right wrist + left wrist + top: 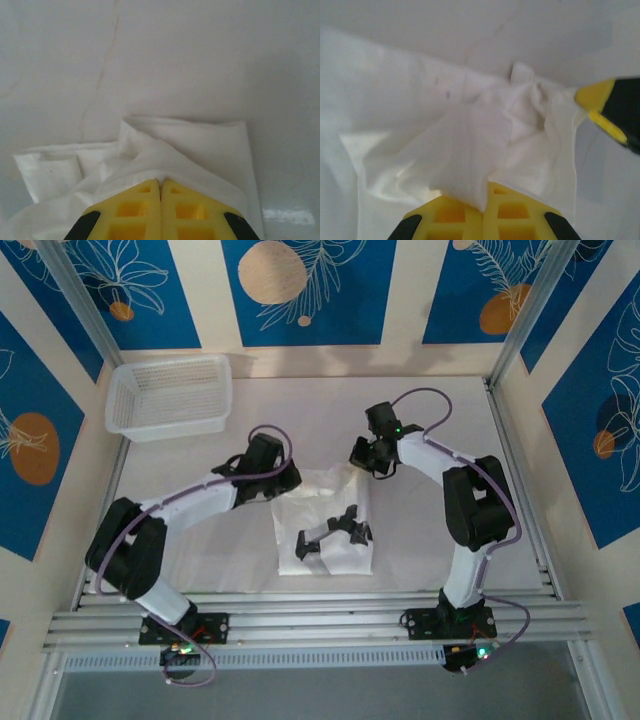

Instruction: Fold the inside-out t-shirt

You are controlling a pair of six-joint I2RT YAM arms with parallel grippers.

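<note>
Broad white table (230,560) first, walled by blue-and-cream panels, with a white mesh basket (170,395) parked at the far left corner, well apart from the work. Mid-table, between the two arms: the inside-out t-shirt (325,540), gathered into a narrow, partly folded rectangle, creased and uneven along its far edge. At that far edge, left gripper (284,480) over the left corner and right gripper (372,456) over the right, near each other. From the left wrist, yellow fingers (530,212) pressed hard together with no gap, clamped on a thin peak of cloth fanning out in wrinkles toward the table. At the right edge of that view, a yellow-tipped finger (597,97) of the right gripper, touching or just beside the same crumpled hem — cannot tell which. From the right wrist, pads (140,200) likewise closed tight, holding a layered ridge of fabric, with a squarer doubled panel lying flat beyond. Judged as mid-fold, the far edge held and ready to be carried over. Dangers from here: slipping of thin, soft cotton out of so small a pinch under any uneven pull; perhaps only the upper layer caught, hence a lagging, bunching lower layer; a skewed crease from unmatched travel of the two arms; a knock between grippers working this close — worse with any inward drift.
</note>
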